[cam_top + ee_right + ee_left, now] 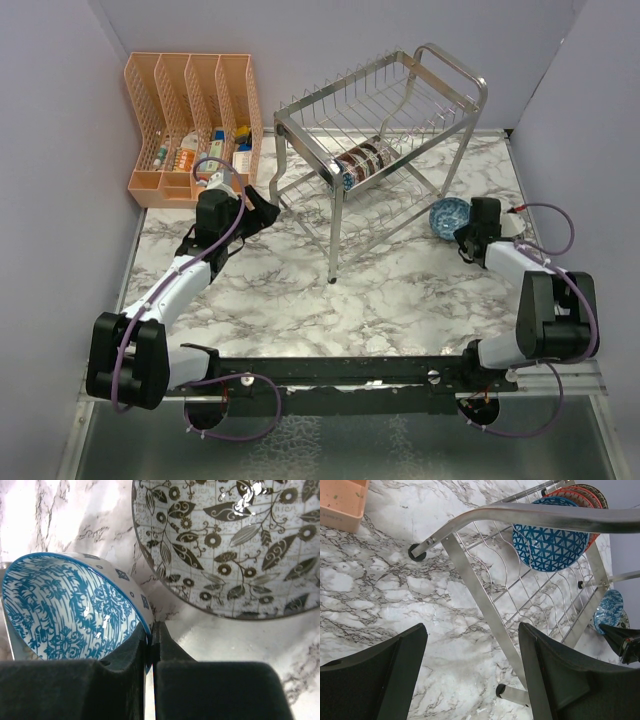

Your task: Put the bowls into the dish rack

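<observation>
Two hands worked near the dish rack (400,110). We saw the right hand (151,632) pinched shut on the rim of a blue-and-white bowl (65,610), which was tilted up close to the marble surface (400,290) just right of the rack. A grey leaf-patterned bowl (235,545) lay just beside it. Several bowls (362,163) stood on edge in the rack's lower tier, a blue triangle-patterned one (547,547) at the row's near end. The left hand (258,212) hovered at the rack's left end, fingers (405,665) spread wide, holding nothing. An orange organiser (195,120) stood left of the rack.
</observation>
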